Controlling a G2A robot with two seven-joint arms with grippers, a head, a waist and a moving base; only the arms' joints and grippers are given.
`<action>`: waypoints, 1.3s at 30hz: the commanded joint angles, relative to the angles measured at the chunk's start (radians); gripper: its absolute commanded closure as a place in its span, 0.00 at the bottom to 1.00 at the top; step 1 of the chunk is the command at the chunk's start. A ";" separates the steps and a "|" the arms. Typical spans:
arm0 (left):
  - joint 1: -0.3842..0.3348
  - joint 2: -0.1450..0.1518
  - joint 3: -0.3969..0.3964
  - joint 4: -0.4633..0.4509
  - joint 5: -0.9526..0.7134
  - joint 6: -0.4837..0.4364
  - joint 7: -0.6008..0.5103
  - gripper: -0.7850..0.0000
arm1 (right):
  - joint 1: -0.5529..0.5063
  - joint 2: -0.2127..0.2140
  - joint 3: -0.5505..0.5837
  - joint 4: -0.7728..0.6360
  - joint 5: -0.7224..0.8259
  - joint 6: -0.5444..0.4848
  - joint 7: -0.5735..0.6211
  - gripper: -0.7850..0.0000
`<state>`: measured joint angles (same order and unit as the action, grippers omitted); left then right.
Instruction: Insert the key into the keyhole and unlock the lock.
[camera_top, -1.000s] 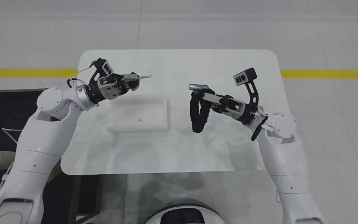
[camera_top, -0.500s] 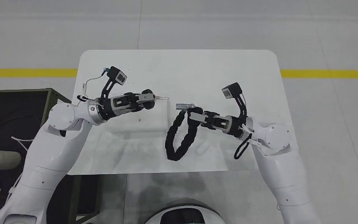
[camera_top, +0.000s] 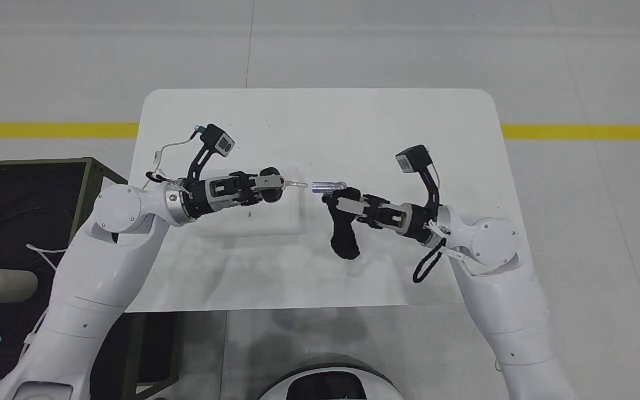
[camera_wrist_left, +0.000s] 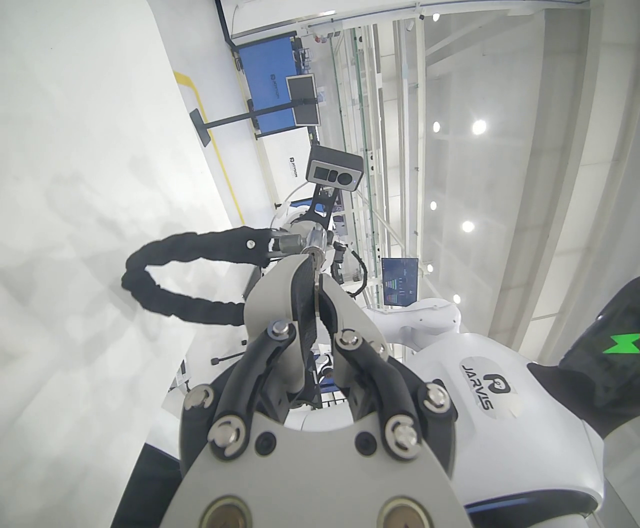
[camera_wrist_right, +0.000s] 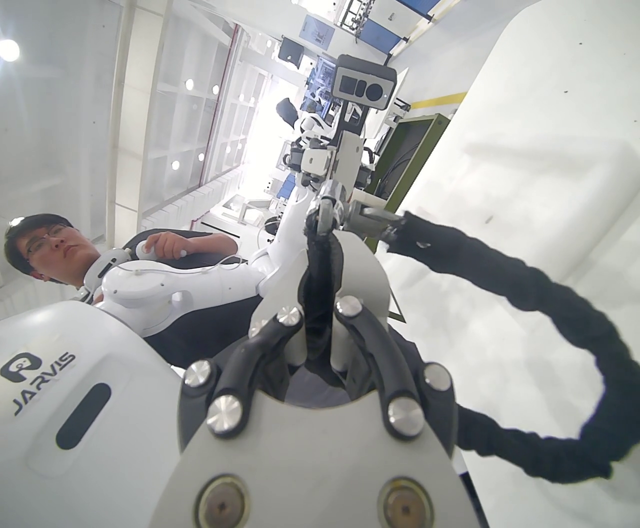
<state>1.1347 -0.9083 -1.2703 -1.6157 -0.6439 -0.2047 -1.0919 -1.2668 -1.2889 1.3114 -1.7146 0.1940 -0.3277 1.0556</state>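
The robot is lining up the key (camera_wrist_left: 317, 292) with the lock (camera_top: 326, 185). Both are being held up in the air over the middle of the table (camera_top: 420, 120), the key on the left and the lock on the right. The key's thin tip is pointing at the shiny end of the lock. They are sitting just beside each other. From above a tiny gap is showing between them, so I think the key is not going in yet.

Next, I think the left arm is going to need a slow, straight push to the right, so the tip finds the little hole. The right arm is going to need to hold the lock firm. Then comes a turn of the key. If the key is tilting even a bit, it may bump the metal and slip.

The left pincer (camera_top: 277, 185) is squeezing tight on the flat head of the key. The right pincer (camera_top: 341, 201) is squeezing tight on the lock's black cord (camera_top: 345, 238), close to the metal end. The rest of the cord is hanging in a loop toward the near side of the table.
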 joint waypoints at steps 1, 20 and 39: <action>0.000 -0.004 -0.003 0.002 0.003 0.005 -0.005 1.00 | 0.003 0.001 -0.004 0.003 0.001 -0.002 -0.005 1.00; -0.003 -0.036 -0.019 0.019 0.000 0.053 -0.039 1.00 | 0.016 0.007 -0.028 0.010 0.015 -0.003 -0.021 1.00; 0.001 -0.063 -0.038 0.018 0.020 0.070 -0.069 1.00 | 0.028 0.008 -0.058 0.018 0.016 -0.006 -0.036 1.00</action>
<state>1.1358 -0.9699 -1.3078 -1.5971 -0.6254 -0.1346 -1.1571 -1.2398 -1.2807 1.2540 -1.6969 0.2110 -0.3337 1.0196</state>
